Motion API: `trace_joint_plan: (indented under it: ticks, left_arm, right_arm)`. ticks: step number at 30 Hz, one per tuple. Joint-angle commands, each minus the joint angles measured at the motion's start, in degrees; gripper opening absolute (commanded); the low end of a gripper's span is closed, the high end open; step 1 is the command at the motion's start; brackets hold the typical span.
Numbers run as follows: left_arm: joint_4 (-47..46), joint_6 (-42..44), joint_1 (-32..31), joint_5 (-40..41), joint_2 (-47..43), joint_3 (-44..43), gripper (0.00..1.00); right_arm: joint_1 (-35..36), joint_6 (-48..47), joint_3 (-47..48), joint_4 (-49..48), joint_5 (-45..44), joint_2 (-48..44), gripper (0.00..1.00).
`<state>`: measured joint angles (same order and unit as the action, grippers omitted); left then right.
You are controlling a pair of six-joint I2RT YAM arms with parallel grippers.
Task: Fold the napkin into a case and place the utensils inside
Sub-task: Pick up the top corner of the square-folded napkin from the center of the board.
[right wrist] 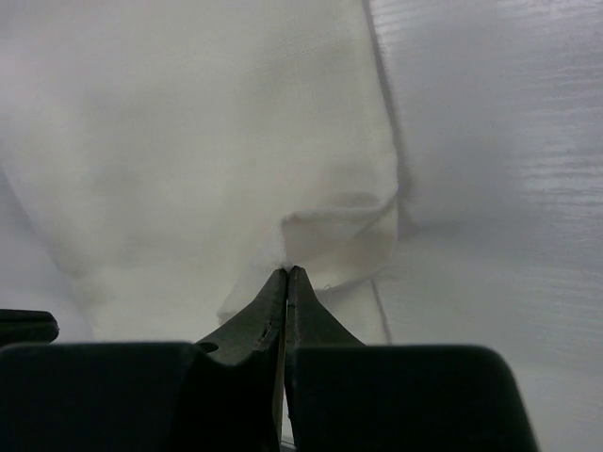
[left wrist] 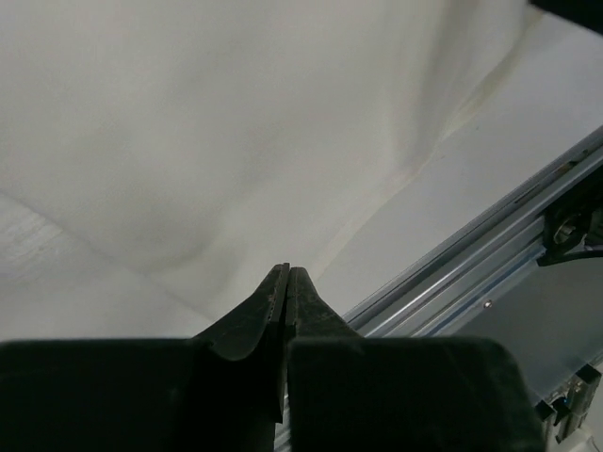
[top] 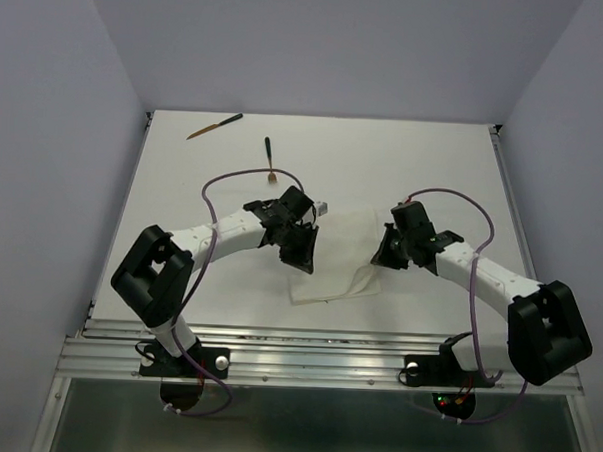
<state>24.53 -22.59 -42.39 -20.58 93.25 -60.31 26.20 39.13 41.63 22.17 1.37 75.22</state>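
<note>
The napkin (top: 342,258) is lying rumpled at the centre of the table (top: 424,161), between the two arms. The left gripper (top: 300,254) is sitting at its left edge, jaws clamped together, and is holding nothing. The right gripper (top: 384,255) is sitting at the right edge, clenched on a small raised fold at the corner. One utensil (top: 215,127) is lying in the upper left of the frame, and a second utensil (top: 269,158) just right of it, both well apart from the napkin.
</note>
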Motion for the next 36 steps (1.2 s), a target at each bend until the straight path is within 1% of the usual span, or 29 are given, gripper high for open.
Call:
trace_joint_plan:
  ticks: [1, 2, 3, 4, 6, 9, 10, 12, 15, 17, 19, 25, 28, 29, 30, 31, 32, 33, 35, 36]
  left_arm:
    - [-4.7, 2.6, -1.1, -1.0, -0.5, -4.9, 0.15]
    - [-5.0, 3.6, -1.2, -1.2, 0.5, -6.2, 0.31]
    - [-5.5, 3.6, -1.6, -1.4, 1.1, -6.9, 0.39]
    - [-6.8, 4.2, -2.2, -1.5, 2.4, -7.6, 0.54]
    - [-8.9, 4.6, -3.4, -3.2, 4.7, -10.0, 0.65]
    - [-12.1, 3.8, -4.0, -5.2, 6.8, -11.1, 0.67]
    - [-14.8, 3.2, -4.1, -7.3, 7.5, -11.2, 0.67]
    - [-17.3, 2.3, -4.3, -8.9, 10.0, -11.7, 0.67]
    - [-20.2, 1.3, -4.4, -10.4, 13.7, -13.9, 0.67]
    - [-20.6, 0.7, -4.3, -11.3, 15.9, -15.6, 0.66]
    - [-22.0, -0.4, -4.3, -13.0, 17.0, -15.9, 0.65]
    - [-22.5, -1.4, -4.3, -14.4, 20.3, -17.6, 0.53]
    - [-22.7, -1.8, -4.4, -15.3, 21.3, -18.3, 0.38]
    - [-22.9, -1.9, -4.3, -15.3, 21.5, -18.2, 0.25]
    - [-22.9, -2.1, -4.3, -15.2, 21.6, -18.2, 0.16]
    - [-22.8, -2.2, -4.4, -15.1, 21.8, -18.3, 0.05]
    - [-22.8, -2.5, -4.4, -15.2, 22.1, -18.3, 0.0]
    - [-22.8, -2.6, -4.3, -15.2, 22.1, -18.3, 0.0]
    - [-23.0, -2.8, -4.3, -15.5, 22.1, -17.9, 0.0]
    - [-23.3, -3.2, -4.3, -15.5, 22.1, -17.6, 0.0]
  right_arm:
    - [-0.4, -1.3, 3.3, -4.0, 2.1, 0.8, 0.01]
    - [-0.4, -1.1, 3.4, -4.2, 2.3, 0.9, 0.01]
    - [-0.4, -1.2, 3.4, -4.2, 2.3, 0.7, 0.01]
    - [-0.4, -0.9, 3.1, -4.1, 2.4, 0.6, 0.01]
    - [-0.4, -0.7, 2.9, -4.1, 2.2, 0.1, 0.01]
    - [-0.4, -0.3, 2.5, -4.0, 2.1, -0.5, 0.01]
    - [-0.4, 0.1, 2.3, -4.0, 2.0, -0.6, 0.01]
    - [-0.4, 0.3, 2.1, -4.1, 2.0, -0.8, 0.01]
    - [-0.4, 0.7, 1.6, -4.1, 1.9, -1.0, 0.01]
    - [-0.4, 0.7, 1.5, -4.1, 2.0, -1.2, 0.01]
    - [-0.4, 0.8, 1.3, -4.0, 1.9, -1.5, 0.01]
    - [-0.4, 1.2, 0.6, -4.0, 2.1, -2.4, 0.01]
    - [-0.4, 1.3, 0.2, -4.0, 2.1, -2.9, 0.01]
    - [-0.4, 1.4, -0.1, -4.0, 2.1, -3.0, 0.01]
    - [-0.4, 1.4, -0.2, -3.8, 1.9, -3.1, 0.01]
    - [-0.4, 1.5, -0.4, -3.6, 1.7, -3.4, 0.03]
    - [-0.4, 1.7, -0.8, -3.3, 1.2, -3.7, 0.15]
    - [-0.4, 1.8, -0.9, -3.0, 0.9, -3.9, 0.22]
    - [-0.4, 1.8, -1.2, -2.3, 0.0, -5.0, 0.33]
    - [-0.4, 1.6, -1.4, -1.7, -0.7, -5.4, 0.34]
